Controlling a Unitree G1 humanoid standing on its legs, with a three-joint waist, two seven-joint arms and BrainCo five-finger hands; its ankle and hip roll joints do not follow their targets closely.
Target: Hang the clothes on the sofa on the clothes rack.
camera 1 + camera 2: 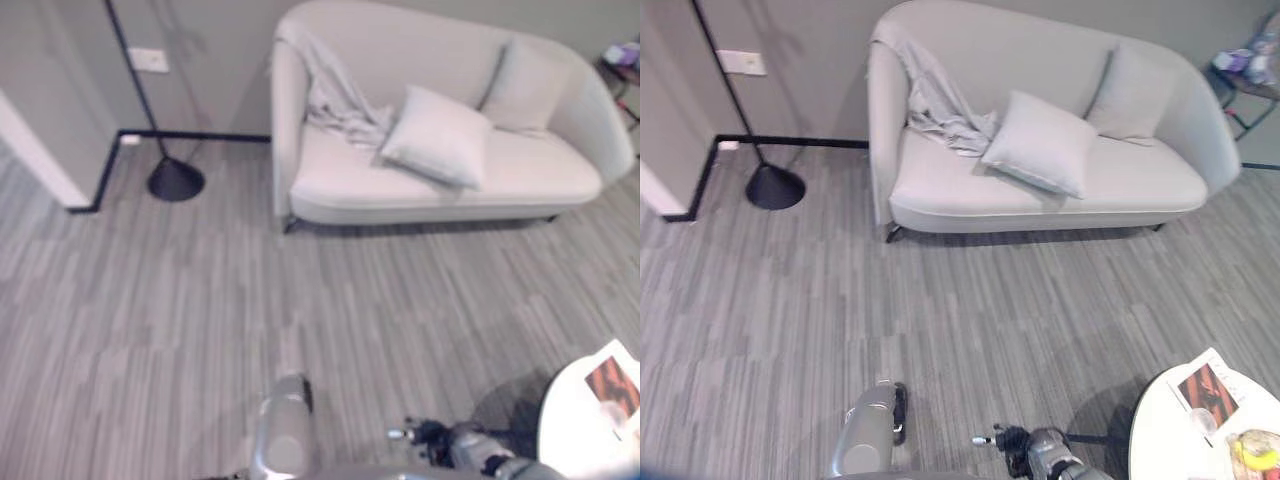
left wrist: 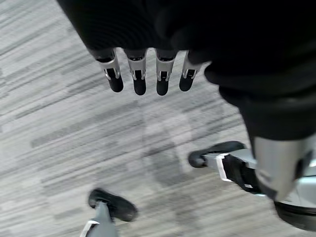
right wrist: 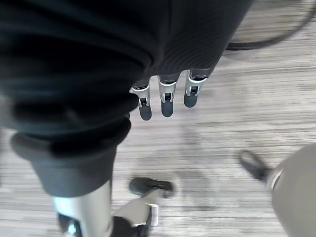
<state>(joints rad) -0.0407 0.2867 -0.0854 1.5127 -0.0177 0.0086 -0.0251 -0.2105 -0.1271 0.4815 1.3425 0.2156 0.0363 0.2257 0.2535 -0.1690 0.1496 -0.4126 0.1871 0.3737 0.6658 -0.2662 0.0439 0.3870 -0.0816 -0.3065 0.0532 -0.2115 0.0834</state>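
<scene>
Garment: a pale grey cloth [image 1: 935, 95] is draped over the left arm of the light beige 2-seat sofa [image 1: 1140, 185], beside 2 cushions.
Left hand [image 2: 143, 74]: fingers are hung straight above the floor, nothing held.
Right hand [image 3: 165, 96]: likewise relaxed, empty.
Right eye view: a round white table [image 1: 1160, 430] is shown more fully.

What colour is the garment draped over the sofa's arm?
Light grey, close to the sofa's own pale tone; the garment shows best in the right eye view.
</scene>
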